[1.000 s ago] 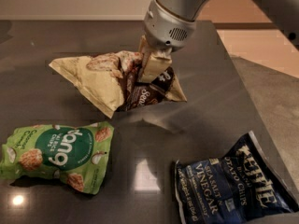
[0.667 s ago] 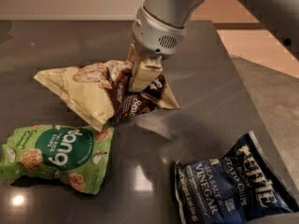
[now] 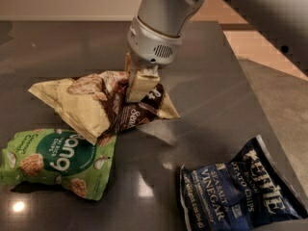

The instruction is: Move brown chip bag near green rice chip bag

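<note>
The brown chip bag (image 3: 82, 102) is being let go at its crumpled middle by the gripper (image 3: 137, 94), left of centre on the dark table (image 3: 57, 47). Its near corner is found over the green rice chip bag (image 3: 57, 160), near left; a blue Kettle bag (image 3: 240, 191) is laid well apart, near right

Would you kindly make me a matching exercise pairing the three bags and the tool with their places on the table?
1. brown chip bag
2. green rice chip bag
3. blue Kettle bag
4. tool

A. front right
B. centre, bunched up
C. front left
D. above centre, letting go of a bag

Pairs: 1-B, 2-C, 3-A, 4-D
</note>
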Action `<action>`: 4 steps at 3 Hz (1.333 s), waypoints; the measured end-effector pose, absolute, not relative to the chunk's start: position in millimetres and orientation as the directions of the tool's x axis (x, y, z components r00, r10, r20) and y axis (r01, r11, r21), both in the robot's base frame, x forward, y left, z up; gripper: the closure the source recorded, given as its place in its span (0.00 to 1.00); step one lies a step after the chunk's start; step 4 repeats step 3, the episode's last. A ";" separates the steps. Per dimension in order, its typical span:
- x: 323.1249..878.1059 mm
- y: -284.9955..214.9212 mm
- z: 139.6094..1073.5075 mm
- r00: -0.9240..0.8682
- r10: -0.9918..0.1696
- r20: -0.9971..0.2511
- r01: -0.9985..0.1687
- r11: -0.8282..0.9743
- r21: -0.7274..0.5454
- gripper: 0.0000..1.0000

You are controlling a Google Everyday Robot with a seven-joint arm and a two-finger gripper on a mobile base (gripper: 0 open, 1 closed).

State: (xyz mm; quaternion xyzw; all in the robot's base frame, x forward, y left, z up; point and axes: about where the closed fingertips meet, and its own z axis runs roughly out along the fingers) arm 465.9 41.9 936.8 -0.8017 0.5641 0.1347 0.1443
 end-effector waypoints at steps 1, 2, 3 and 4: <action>466.9 44.3 936.9 0.329 -0.864 -0.381 -0.943 -0.321 -0.086 0.14; 467.9 46.5 937.1 0.331 -0.862 -0.383 -0.943 -0.320 -0.093 0.00; 467.9 46.6 937.1 0.331 -0.862 -0.383 -0.943 -0.320 -0.093 0.00; 467.9 46.6 937.1 0.331 -0.862 -0.383 -0.943 -0.320 -0.093 0.00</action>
